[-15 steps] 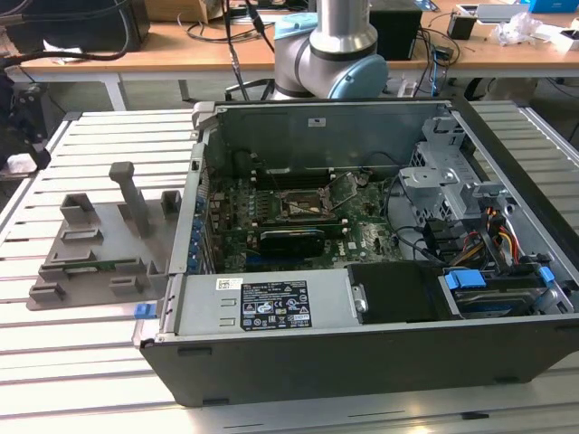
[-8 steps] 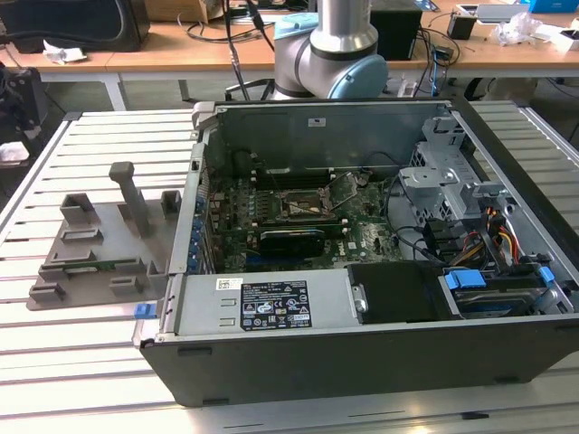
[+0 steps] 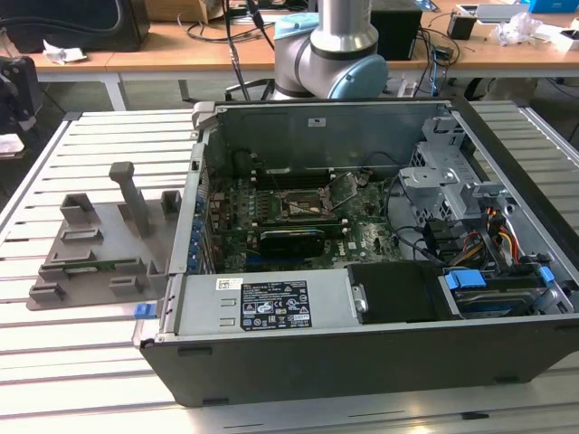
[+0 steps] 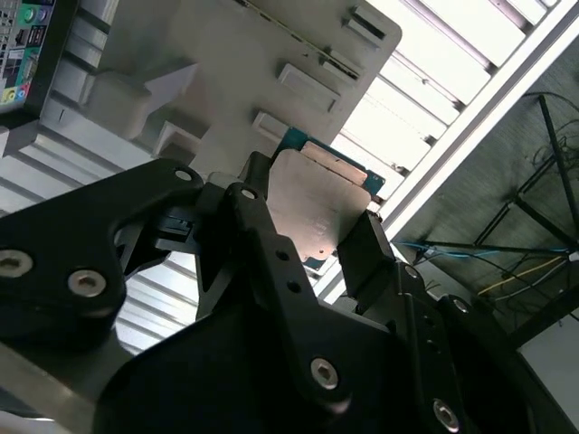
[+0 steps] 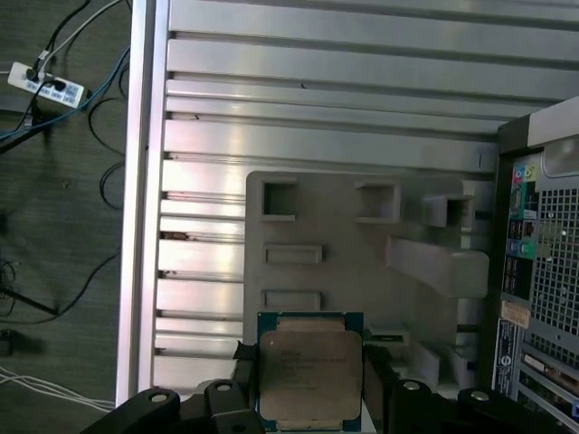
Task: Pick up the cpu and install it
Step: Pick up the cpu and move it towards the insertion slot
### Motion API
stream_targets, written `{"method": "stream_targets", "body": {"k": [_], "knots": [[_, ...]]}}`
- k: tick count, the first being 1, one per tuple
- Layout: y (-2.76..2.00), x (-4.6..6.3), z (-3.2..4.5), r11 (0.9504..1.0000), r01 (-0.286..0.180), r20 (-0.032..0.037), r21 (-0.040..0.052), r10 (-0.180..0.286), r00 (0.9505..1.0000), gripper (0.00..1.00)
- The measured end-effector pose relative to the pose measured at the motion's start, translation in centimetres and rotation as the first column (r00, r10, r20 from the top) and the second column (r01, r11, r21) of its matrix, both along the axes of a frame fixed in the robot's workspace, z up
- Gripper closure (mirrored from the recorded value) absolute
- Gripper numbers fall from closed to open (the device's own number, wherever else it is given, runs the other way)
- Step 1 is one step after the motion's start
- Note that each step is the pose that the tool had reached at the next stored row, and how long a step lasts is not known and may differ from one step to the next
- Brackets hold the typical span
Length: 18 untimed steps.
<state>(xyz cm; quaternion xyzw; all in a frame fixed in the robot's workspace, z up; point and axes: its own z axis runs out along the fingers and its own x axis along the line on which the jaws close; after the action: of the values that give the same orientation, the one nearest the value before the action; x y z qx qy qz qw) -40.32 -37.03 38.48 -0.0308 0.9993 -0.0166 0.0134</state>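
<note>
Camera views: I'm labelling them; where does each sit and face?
Exterior view: off the arm, looking down into the computer case; arm behind.
First wrist view: on the wrist, facing down onto the fixture plate; end effector gripping the cpu.
Second wrist view: on the wrist, along the end effector.
Both wrist views share cpu, fixture plate.

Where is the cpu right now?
In the first wrist view the cpu sits between the fingers of the tool, over the grey fixture plate beside the computer case.

Black tool point(image 4: 314, 206), fingers point(image 4: 366, 258) clamped on opposite edges of the cpu point(image 5: 310, 375)
</note>
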Motion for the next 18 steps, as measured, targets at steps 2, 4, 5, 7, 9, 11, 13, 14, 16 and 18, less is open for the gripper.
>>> {"method": "stream_targets", "body": {"k": [2,4,5,7,9,11,13,14,16,18], "knots": [[0.00,0.0,0.70,1.0000,0.000,-0.0001,0.0000,0.000,1.0000,0.45],[0.00,0.0,1.16,1.0000,0.000,-0.0001,0.0000,0.000,1.0000,0.45],[0.00,0.0,1.34,1.0000,0.000,0.0000,0.0000,0.000,1.0000,0.45],[0.00,0.0,1.71,1.0000,0.000,-0.0001,0.0000,0.000,1.0000,0.45],[0.00,0.0,2.10,1.0000,0.000,0.0000,0.0000,0.000,1.0000,0.45],[0.00,0.0,2.45,1.0000,0.000,0.0000,0.0000,0.000,1.0000,0.45],[0.00,0.0,2.84,1.0000,0.000,0.0000,0.0000,0.000,1.0000,0.45],[0.00,0.0,3.06,1.0000,0.000,0.0000,0.0001,0.000,1.0000,0.45],[0.00,0.0,3.47,1.0000,0.000,0.0000,0.0000,0.000,1.0000,0.45],[0.00,0.0,3.91,1.0000,0.000,0.0000,0.0001,0.000,1.0000,0.45]]}}
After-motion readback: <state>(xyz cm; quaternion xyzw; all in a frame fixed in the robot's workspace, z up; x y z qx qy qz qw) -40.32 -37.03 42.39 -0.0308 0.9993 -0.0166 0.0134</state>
